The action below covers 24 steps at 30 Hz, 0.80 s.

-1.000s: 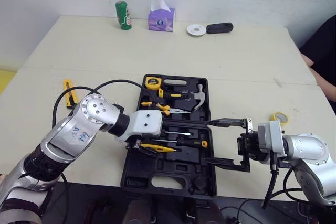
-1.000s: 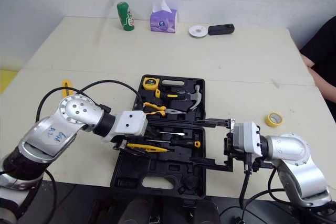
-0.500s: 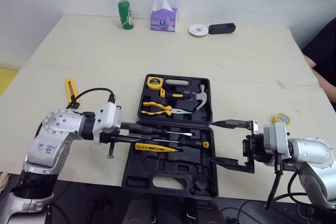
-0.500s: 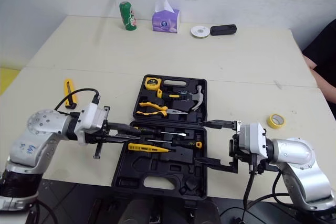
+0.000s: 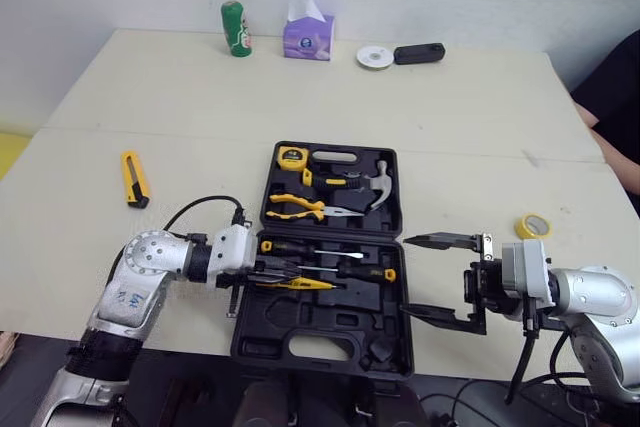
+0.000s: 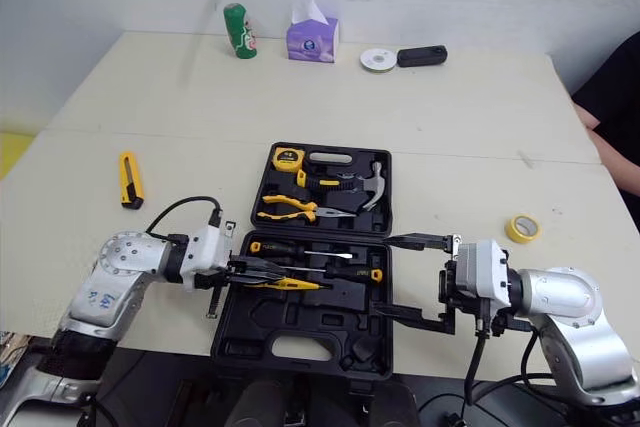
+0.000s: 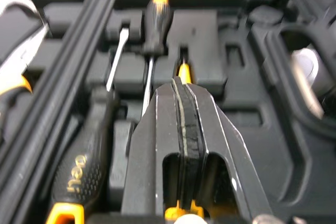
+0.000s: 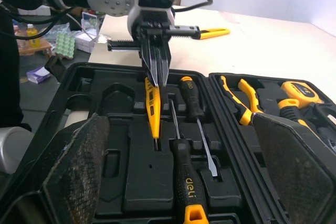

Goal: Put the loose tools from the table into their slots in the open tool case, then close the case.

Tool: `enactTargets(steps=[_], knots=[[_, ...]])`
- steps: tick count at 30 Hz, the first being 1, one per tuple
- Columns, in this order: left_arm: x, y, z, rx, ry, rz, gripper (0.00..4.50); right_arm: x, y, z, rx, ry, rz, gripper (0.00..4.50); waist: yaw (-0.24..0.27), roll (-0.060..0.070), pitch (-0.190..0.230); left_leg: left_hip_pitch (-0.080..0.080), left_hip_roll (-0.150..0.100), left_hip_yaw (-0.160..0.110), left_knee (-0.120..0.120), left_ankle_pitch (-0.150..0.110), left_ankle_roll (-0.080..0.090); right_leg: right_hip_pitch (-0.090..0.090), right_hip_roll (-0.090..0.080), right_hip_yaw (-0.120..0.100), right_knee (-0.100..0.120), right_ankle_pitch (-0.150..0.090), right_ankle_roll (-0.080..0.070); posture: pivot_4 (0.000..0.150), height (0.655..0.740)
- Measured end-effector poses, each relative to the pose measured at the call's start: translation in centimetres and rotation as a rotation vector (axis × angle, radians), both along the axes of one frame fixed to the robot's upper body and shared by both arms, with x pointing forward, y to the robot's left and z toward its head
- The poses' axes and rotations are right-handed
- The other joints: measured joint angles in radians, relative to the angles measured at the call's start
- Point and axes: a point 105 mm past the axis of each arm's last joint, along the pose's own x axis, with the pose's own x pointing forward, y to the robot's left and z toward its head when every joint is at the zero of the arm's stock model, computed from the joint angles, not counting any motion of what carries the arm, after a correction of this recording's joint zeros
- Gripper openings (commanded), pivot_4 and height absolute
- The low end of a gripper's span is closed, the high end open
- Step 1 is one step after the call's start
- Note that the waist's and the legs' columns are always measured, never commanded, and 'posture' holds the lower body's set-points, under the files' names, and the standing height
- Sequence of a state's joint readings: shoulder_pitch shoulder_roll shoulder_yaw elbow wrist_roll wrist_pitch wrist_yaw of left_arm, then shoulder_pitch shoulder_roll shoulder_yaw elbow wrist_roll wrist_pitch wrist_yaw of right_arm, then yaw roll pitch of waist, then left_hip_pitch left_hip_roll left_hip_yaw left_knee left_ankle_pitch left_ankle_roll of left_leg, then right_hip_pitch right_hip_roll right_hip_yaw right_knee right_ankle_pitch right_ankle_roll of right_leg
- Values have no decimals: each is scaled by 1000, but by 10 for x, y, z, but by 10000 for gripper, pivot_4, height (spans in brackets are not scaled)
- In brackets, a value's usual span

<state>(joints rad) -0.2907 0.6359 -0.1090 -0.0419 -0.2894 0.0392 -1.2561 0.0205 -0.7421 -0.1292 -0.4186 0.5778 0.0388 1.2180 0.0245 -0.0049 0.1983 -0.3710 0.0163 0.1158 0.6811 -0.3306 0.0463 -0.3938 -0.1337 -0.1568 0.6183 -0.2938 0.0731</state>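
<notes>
Pressure is what this step is calling for. Your left claw (image 8: 160, 74) is pinched shut with nothing between its fingers. Its tip is resting on the yellow screwdriver (image 8: 153, 106), which is lying in the near half of the tool case (image 5: 255, 342). By the look of it, you are seating that screwdriver into its slot.

You are doing this best by bearing straight down along the handle, not sideways. Two black-handled screwdrivers (image 8: 188, 95) are lying just beside the claw, and a slanted push risks nudging them out of their slots.

Your right claw (image 5: 408, 275) is standing wide open and empty at the case edge opposite the left claw, clear of the work. A yellow utility knife (image 5: 133, 178) is waiting on the table (image 5: 450, 127), well apart from the left claw on its outer side. A yellow tape roll (image 5: 533, 225) is lying near the right claw, on its outer side.

In the left wrist view the claw is covering most of the yellow screwdriver, so you are not seeing whether the handle is sitting fully down in its moulding. It is also hard to tell whether the claw tip is truly touching it or hovering just above.
</notes>
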Motion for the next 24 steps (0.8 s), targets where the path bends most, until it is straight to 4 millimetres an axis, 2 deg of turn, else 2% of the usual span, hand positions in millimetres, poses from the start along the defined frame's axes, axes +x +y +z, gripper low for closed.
enactTargets(steps=[4,24], knots=[[0,1,-8,23,13,-3,469,0,0,0,-3,1,4,45000,0,0,0,0,0,0,0,0,0,0,0,0,0,0,0,1500,7400],[7,-5,-16,134,-48,-11,469,1,1,1,-8,-10,6,45000,2,7,-4,3,0,0,0,-2,0,2,-2,0,-1,0,0,1500,7400]])
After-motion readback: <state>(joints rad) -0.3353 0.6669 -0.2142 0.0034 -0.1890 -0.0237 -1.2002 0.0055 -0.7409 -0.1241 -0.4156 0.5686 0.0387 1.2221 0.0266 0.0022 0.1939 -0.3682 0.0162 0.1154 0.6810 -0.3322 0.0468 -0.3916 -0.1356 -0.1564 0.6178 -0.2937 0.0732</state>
